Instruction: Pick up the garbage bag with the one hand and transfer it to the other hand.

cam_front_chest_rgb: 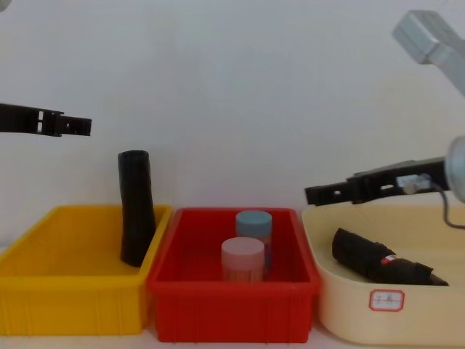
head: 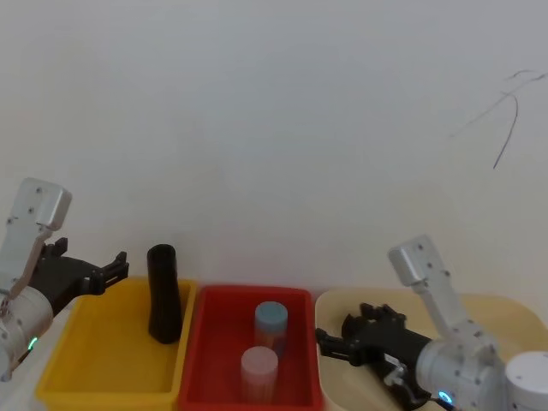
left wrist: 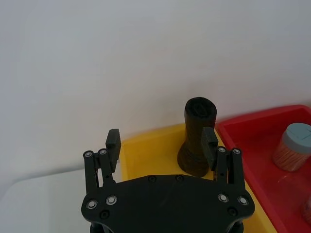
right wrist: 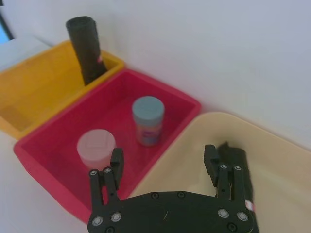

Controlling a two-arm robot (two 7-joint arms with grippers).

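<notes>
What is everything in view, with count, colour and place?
yellow bin: 1, yellow, left
red bin: 1, red, middle
cream tub: 1, cream, right
garbage bag: 1, black, upright in yellow bin, by the side nearest red bin
second roll: 1, black with red-and-white sticker, lying in cream tub
blue-lidded jar: 1, blue lid, red bin, rear
pink-lidded jar: 1, pink lid, red bin, front
left gripper: 1, black, open, raised over yellow bin's left end
right gripper: 1, black, open, over cream tub

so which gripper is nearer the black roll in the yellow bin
Left. The left gripper hovers near the top of the roll; the right gripper is beyond the red bin, over the beige tub.
</notes>
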